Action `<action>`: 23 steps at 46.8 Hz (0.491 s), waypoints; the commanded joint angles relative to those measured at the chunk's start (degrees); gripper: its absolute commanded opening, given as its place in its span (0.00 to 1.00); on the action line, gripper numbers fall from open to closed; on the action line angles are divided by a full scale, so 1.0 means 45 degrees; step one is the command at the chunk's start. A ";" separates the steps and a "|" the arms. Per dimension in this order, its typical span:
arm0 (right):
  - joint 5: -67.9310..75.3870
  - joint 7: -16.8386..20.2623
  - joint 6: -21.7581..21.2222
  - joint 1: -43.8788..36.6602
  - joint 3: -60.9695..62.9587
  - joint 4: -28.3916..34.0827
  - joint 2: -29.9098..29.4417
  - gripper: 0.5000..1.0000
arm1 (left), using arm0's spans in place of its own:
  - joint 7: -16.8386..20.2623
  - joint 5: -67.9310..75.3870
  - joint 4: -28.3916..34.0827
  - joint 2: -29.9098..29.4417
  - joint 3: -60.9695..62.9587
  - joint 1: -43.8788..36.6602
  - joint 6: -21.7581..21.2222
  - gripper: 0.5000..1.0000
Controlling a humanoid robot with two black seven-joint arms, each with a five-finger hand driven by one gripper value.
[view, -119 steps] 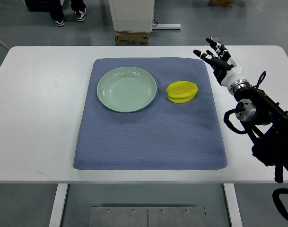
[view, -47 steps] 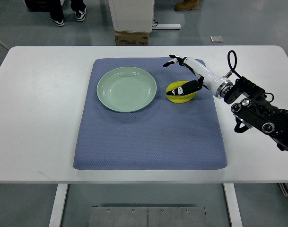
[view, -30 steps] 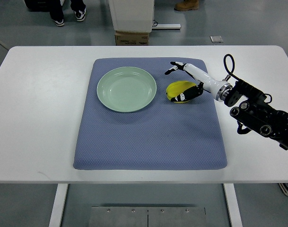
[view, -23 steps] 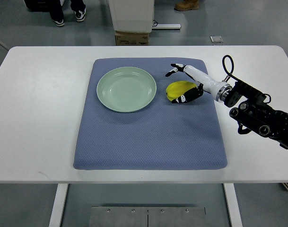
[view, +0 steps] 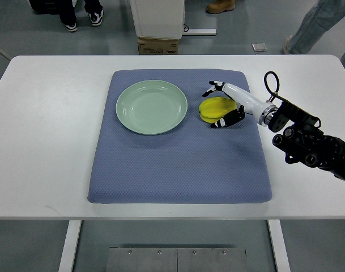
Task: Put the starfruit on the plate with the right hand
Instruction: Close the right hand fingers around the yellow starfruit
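Grasping step: your right hand (view: pixel 224 105) cups the starfruit (view: pixel 214 108), fingers seemingly not yet closed; next, clamp, lift, carry to plate (view: pixel 152 106).

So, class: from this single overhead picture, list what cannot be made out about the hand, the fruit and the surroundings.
- Top view: whether the right hand truly grips the starfruit; the contact is hidden under the hand.
- The starfruit's right side, covered by the hand.
- The right arm, cut off by the right edge.
- The people at the top, cut off by the top edge.
- The cardboard box, partly hidden by the table.
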State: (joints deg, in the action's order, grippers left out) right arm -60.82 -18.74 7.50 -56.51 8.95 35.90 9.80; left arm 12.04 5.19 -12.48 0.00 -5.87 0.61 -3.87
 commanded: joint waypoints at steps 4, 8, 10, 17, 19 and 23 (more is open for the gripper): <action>0.0001 0.0025 0.0032 -0.0002 -0.0055 -0.0243 -0.0186 0.98 | 0.0000 0.0000 0.0000 0.0000 -0.0003 -0.0018 0.0000 1.00; 0.0001 0.0044 0.0032 -0.0002 -0.0074 -0.0243 -0.0206 0.98 | 0.0000 0.0000 0.0000 0.0000 -0.0003 -0.0018 0.0000 1.00; 0.0001 0.0063 0.0032 -0.0002 -0.0094 -0.0243 -0.0206 0.97 | 0.0000 0.0000 0.0000 0.0000 -0.0003 -0.0018 0.0000 1.00; 0.0001 0.0083 0.0013 -0.0002 -0.0153 -0.0419 -0.0226 0.83 | 0.0000 0.0000 0.0000 0.0000 -0.0003 0.0001 0.0000 1.00; 0.0001 0.0083 0.0013 -0.0002 -0.0153 -0.0419 -0.0226 0.80 | 0.0000 0.0000 0.0000 0.0000 -0.0003 -0.0018 0.0000 1.00; 0.0001 0.0102 0.0012 -0.0002 -0.0153 -0.0439 -0.0226 0.70 | 0.0000 0.0000 0.0000 0.0000 -0.0003 0.0001 0.0000 1.00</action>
State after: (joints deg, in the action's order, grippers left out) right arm -60.79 -18.36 7.60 -56.52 8.26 33.94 8.79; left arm 12.04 5.19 -12.48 0.00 -5.89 0.58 -3.87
